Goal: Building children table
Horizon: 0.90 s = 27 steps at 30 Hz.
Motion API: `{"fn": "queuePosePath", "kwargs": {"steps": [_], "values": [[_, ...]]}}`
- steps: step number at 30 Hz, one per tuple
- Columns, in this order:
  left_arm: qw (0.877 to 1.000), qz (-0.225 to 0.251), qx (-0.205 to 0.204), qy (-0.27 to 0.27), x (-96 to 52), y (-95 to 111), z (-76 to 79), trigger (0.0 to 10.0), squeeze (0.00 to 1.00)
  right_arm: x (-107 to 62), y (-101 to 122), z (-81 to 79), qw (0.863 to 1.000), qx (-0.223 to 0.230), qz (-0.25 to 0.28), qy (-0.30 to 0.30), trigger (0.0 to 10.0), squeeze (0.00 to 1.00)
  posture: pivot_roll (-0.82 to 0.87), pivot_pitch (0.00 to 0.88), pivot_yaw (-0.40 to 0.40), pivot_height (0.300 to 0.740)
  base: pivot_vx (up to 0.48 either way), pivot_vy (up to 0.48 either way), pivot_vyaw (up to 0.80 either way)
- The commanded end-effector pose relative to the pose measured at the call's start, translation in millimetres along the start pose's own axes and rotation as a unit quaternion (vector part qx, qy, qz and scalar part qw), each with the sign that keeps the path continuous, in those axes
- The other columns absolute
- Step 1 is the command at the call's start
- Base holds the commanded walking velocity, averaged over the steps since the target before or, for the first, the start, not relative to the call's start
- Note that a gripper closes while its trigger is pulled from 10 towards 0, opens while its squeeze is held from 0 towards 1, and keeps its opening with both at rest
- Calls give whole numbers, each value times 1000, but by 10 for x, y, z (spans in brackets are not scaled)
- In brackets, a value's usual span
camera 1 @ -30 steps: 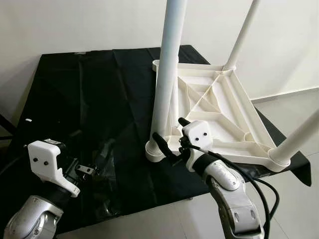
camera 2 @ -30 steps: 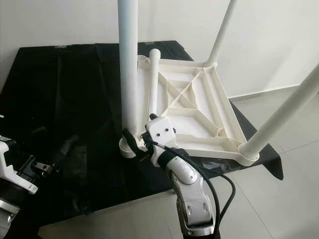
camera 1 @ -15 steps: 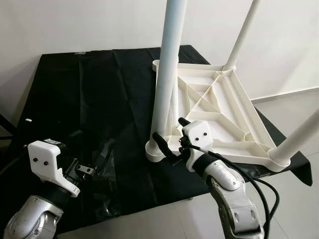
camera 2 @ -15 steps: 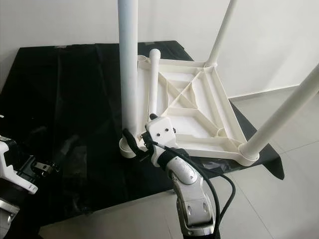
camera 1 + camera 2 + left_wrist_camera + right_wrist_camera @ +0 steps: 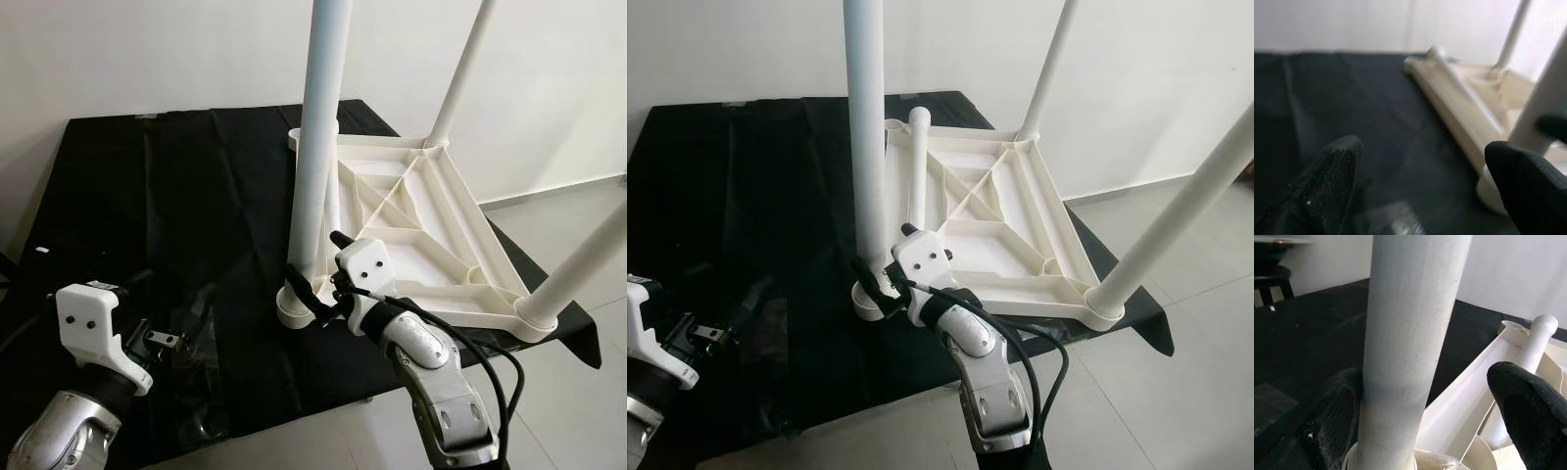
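Upside-down white tabletop point(image 5: 421, 230) lies on the black-draped desk point(image 5: 176, 215), legs pointing up. Right tool point(image 5: 318, 284) straddles the near-corner leg point(image 5: 315, 166) just above its socket, fingers spread wide (one touching the leg, the other clear). Left tool point(image 5: 1425, 191) hovers wide open over the cloth, well apart.

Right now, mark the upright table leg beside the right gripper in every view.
Left eye view: upright leg, centre, rising from the tabletop's near-left corner.
Right eye view: left of centre.
Left wrist view: blurred white slant beyond the left gripper.
Right wrist view: close up between the right gripper fingers.
Shared landmark: loose leg lying in the tabletop.
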State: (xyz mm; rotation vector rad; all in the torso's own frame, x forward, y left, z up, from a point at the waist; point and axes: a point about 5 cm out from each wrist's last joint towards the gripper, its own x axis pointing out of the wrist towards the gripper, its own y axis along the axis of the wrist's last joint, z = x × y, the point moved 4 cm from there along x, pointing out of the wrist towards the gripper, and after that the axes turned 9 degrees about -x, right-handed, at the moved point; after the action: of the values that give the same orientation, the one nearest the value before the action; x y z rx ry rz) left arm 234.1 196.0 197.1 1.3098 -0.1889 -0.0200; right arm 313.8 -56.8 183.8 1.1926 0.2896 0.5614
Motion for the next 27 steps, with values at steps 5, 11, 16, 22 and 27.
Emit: {"fn": "queuePosePath", "kwargs": {"steps": [5, 11, 16, 22, 27], "values": [[997, -10, -11, 72, -107, -22, -119, 10000, 0, -115, -9, 72, 1000, 7, 5, -9, 10000, 0, -117, 100, -73, 740, 0, 0, 0], [996, -12, -14, 88, -293, -142, -14, 10000, 0, -246, -37, 53, 1000, 28, 2, 0, 10000, 0, -112, 103, -79, 740, 0, 0, 0], [998, -6, -6, 68, -233, -132, 18, 10000, 0, -210, -45, 23, 999, 35, 5, 10, 10000, 0, -112, 102, -80, 740, 0, -189, 0], [998, -15, -30, 57, -216, -138, 37, 10000, 0, -211, -39, 10, 999, 41, 9, 14, 10000, 0, -119, 101, -74, 740, 0, -480, 0], [998, -14, -34, 56, -218, -137, 40, 10000, 0, -224, -26, -6, 999, 47, 15, 21, 10000, 0, -121, 101, -72, 740, 0, -480, 0]]}}
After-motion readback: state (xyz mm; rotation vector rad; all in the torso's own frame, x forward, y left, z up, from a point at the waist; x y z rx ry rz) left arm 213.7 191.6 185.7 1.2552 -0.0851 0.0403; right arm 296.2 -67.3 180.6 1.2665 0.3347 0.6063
